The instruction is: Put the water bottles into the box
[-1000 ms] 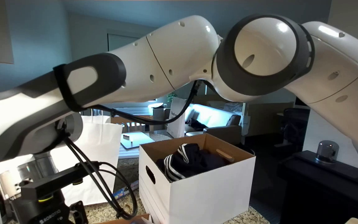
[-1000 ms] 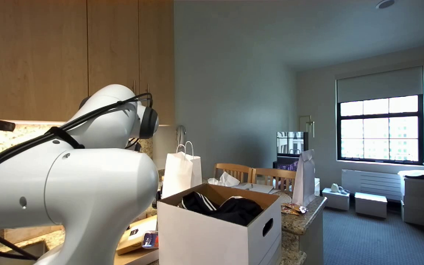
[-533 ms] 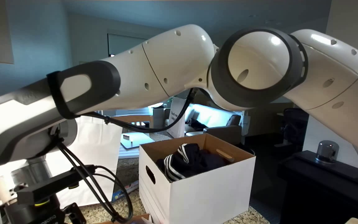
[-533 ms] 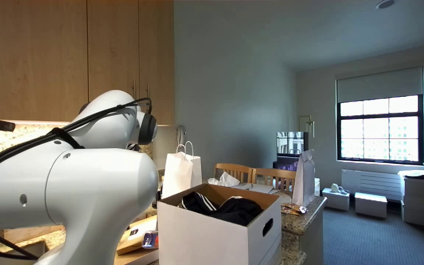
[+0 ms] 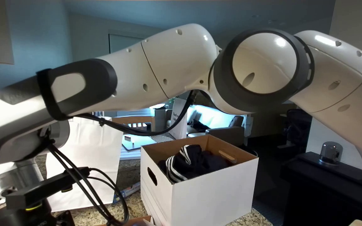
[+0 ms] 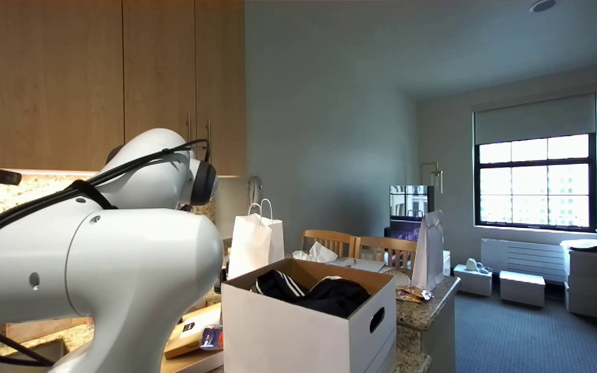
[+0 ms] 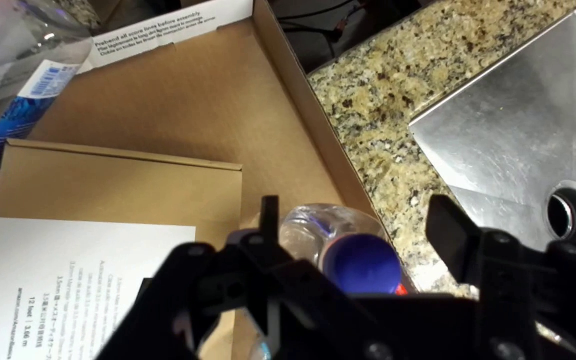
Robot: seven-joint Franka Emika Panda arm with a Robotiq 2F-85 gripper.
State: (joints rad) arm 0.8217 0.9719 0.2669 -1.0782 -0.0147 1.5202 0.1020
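Note:
In the wrist view my gripper (image 7: pixel 355 217) stands open above a clear water bottle (image 7: pixel 308 227) with a purple-blue cap. That bottle is between the spread fingers, near the left one and well apart from the right; its lower part is hidden by the gripper. A second clear bottle (image 7: pixel 63 30) with a blue label is cut off at the upper left. The box (image 5: pixel 212 194) is a white carton, brown inside, with an oval hand hole, holding dark white-striped cloth; it shows in both exterior views. In an exterior view only the gripper's upper body shows, its fingertips out of frame.
A shallow brown cardboard tray (image 7: pixel 193 95) surrounds the capped bottle and holds a flat brown package (image 7: pixel 118 190). Granite counter (image 7: pixel 368 130) and a steel sink (image 7: pixel 513 120) lie to the right. A white paper bag (image 5: pixel 86 163) stands beside the box.
In the exterior views the arm has sunk. The gripper has shifted down and leftward in the view that shows it, away from the box. The box and its cloth have stayed put.

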